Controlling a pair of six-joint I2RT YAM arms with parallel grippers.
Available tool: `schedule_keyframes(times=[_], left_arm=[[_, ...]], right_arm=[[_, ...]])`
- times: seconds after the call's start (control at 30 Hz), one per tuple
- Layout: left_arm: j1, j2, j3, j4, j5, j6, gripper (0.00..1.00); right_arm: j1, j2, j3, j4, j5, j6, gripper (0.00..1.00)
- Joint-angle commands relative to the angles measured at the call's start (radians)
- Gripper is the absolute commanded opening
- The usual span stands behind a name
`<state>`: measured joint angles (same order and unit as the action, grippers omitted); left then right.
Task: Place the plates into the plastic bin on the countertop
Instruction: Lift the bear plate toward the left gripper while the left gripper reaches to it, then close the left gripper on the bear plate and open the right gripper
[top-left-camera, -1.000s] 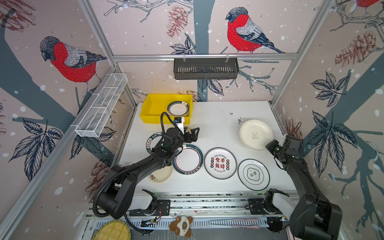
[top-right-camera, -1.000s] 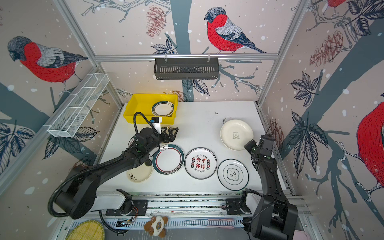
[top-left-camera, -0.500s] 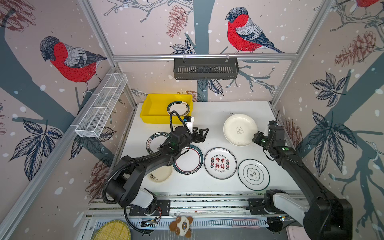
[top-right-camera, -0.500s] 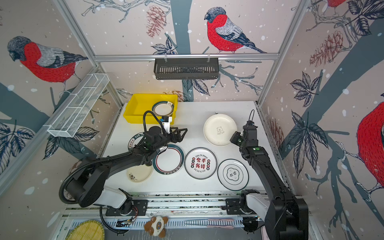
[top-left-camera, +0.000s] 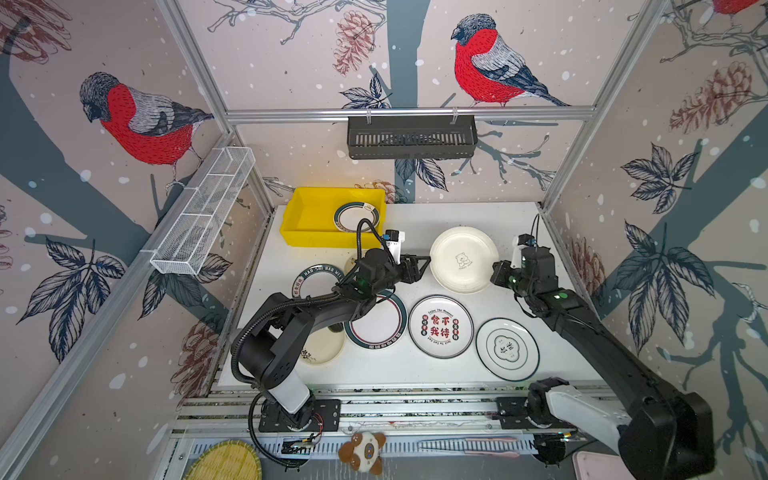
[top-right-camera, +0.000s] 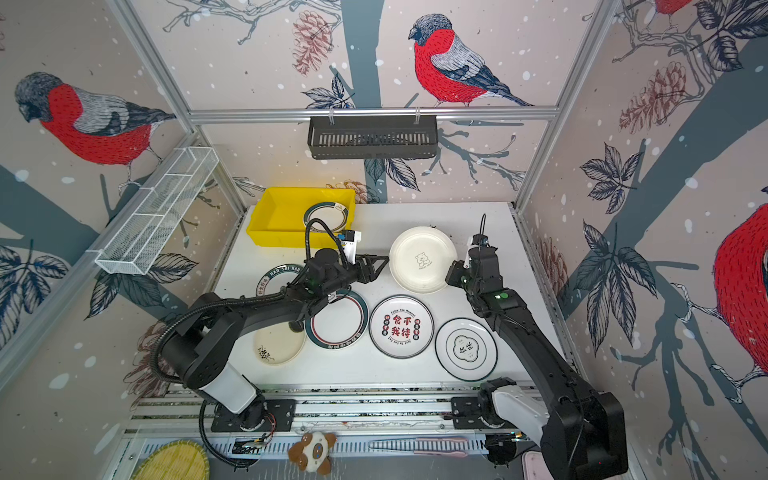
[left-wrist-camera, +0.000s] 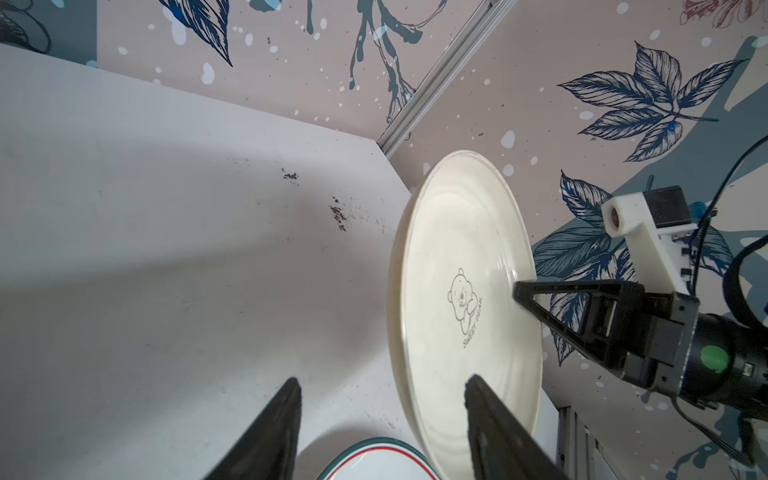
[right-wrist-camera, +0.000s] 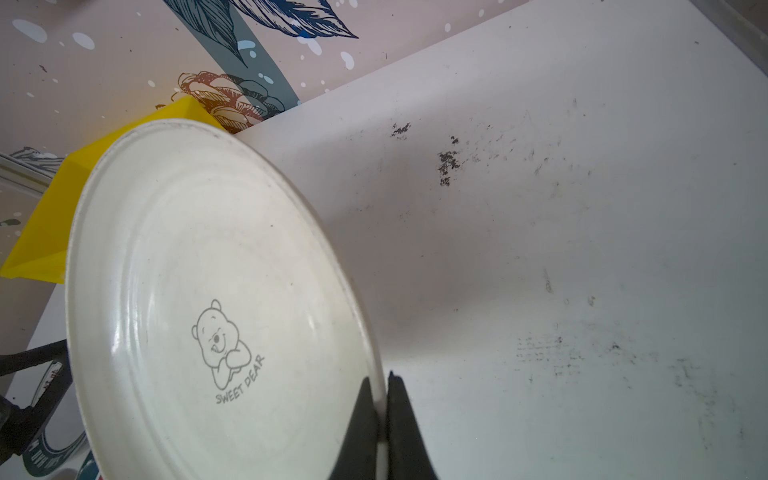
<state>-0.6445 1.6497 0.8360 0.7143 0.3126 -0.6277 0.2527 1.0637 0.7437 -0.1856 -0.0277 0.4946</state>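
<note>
Bullfinch-and-pinecone wallpaper covers the walls; black slotted basket hangs at twelve o'clock, white wire-mesh basket at ten.

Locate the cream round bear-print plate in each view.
Top view: bear plate, centre-right, tilted.
Top view: bear plate, just right of centre.
Left wrist: bear plate, oblique, between white countertop and right gripper.
Right wrist: bear plate, close-up, before yellow plastic bin.
Landmark: right gripper pinching its rim.

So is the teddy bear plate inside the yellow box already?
No, the right gripper pinches the bear plate by its rim, away from the yellow bin.
</note>
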Motion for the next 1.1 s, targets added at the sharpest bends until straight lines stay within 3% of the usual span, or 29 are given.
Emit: schedule_keyframes(times=[0.0,0.2,0.37,0.63,0.77,0.87,1.07], left_arm=[[-0.007,0.011,0.021,0.062,0.024,-0.02,0.57],[-0.015,0.03,0.038,0.045,0.029,-0.024,0.47],[-0.018,0.048,0.05,0.044,0.039,-0.027,0.45],[-0.021,0.064,0.067,0.041,0.057,-0.035,0.28],[-0.021,0.071,0.069,0.048,0.063,-0.045,0.17],[-0.021,0.072,0.077,0.02,0.046,-0.046,0.0],[-0.023,0.076,0.081,0.007,0.037,-0.047,0.0]], right_arm=[[0.017,-0.002,0.008,0.032,0.032,-0.025,0.02],[0.048,-0.014,0.007,0.044,0.037,-0.041,0.03],[0.062,-0.036,-0.002,0.065,0.018,-0.051,0.03],[0.08,-0.062,-0.018,0.074,0.019,-0.062,0.06],[0.084,-0.073,-0.031,0.087,0.017,-0.065,0.11],[0.085,-0.081,-0.04,0.099,0.01,-0.065,0.13],[0.085,-0.087,-0.048,0.113,0.01,-0.065,0.19]])
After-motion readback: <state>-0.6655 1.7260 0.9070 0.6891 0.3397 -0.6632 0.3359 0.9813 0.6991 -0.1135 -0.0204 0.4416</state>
